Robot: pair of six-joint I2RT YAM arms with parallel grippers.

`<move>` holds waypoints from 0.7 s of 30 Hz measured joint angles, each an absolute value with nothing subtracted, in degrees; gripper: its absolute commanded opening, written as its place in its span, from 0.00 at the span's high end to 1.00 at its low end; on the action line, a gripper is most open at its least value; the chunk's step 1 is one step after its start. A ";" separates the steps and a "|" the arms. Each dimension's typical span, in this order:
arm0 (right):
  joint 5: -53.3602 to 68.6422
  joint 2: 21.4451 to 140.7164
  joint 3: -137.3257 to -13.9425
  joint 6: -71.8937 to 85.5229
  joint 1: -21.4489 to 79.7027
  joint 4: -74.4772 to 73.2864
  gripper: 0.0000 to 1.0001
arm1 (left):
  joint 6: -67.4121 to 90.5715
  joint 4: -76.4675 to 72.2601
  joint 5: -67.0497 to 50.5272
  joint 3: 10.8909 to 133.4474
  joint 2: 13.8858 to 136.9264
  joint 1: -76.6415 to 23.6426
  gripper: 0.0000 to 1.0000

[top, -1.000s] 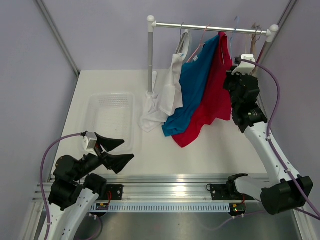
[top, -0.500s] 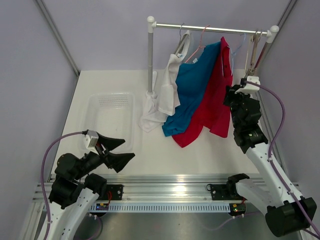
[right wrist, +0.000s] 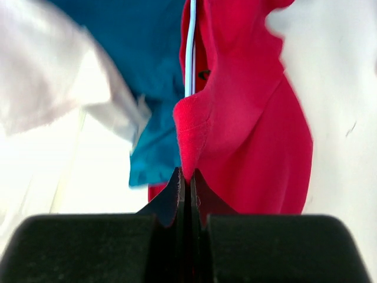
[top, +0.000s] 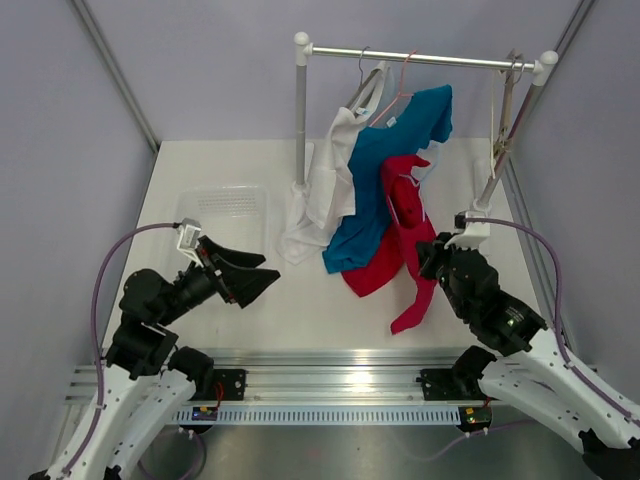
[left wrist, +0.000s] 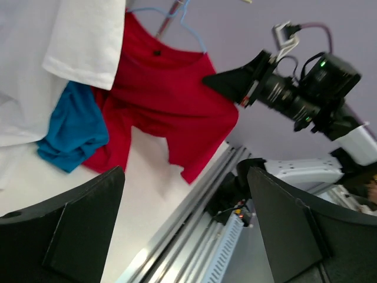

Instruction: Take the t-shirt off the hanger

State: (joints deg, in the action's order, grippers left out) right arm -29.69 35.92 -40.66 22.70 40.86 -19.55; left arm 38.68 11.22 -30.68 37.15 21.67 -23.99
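One pair, my right jaws, pinches the red t-shirt (right wrist: 247, 118) by an edge; my left jaws gape wide, empty.

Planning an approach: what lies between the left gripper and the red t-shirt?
Top view: from the left gripper, bare table, then the blue t-shirt's hem, then the red t-shirt.

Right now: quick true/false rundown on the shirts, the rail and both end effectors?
1. The right end effector is shut on the red t-shirt. True.
2. The red t-shirt hangs from the rail. False: it is off the rail, down over the table.
3. The left end effector is open and holds nothing. True.
4. The blue t-shirt lies flat on the table. False: it hangs from the rail.
5. A light blue hanger sits in the red t-shirt's neck. True.
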 measured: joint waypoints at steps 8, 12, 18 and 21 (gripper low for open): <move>-46.81 41.08 -45.69 32.99 65.69 -37.54 1.00 | 41.47 2.81 -23.94 45.45 37.19 -44.27 0.16; -58.19 45.54 -54.70 36.86 79.31 -46.22 1.00 | 39.88 1.19 -16.69 52.58 47.75 -55.31 0.16; -69.14 58.19 -71.88 46.98 93.45 -61.32 1.00 | 39.79 -1.76 -7.57 57.28 57.49 -58.04 0.16; -71.42 65.06 -77.82 58.17 98.08 -69.21 1.00 | 41.12 -3.36 -3.95 57.25 58.78 -58.06 0.17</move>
State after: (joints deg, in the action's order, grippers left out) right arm -71.42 65.06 -77.82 58.17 98.08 -69.21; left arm 41.12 -3.36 -3.95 57.25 58.78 -58.06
